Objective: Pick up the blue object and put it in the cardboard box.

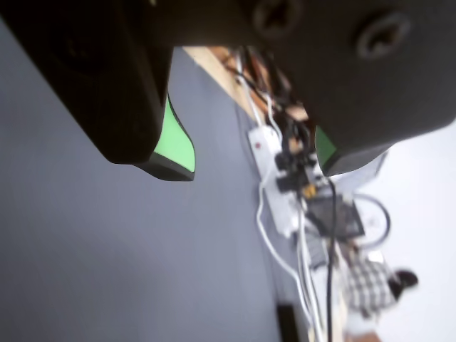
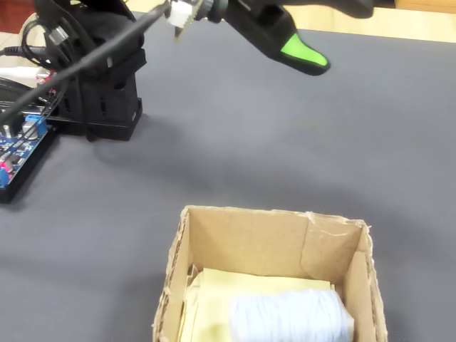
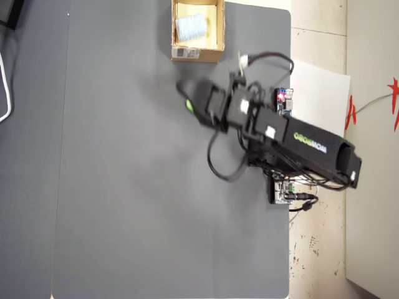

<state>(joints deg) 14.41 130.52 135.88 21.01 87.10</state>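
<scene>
Blue object (image 2: pixel 291 318) lies inside the cardboard box (image 2: pixel 267 235), which sits at a far edge of the grey counter (image 3: pixel 124 187) in the overhead view, so the job looks finished to me. My fingers (image 1: pixel 253 157) are spread wide and empty, raised well clear of the box. As I judge it, the remaining risk is my arm or its loose cable (image 3: pixel 215 165) swinging into the light box and knocking it off that edge.

One box (image 2: pixel 335 249) (one roll (image 2: pixel 288 317) inside)

Green-padded fingers (image 1: pixel 178 146) spread empty above the grey mat (image 1: pixel 107 249).
</scene>
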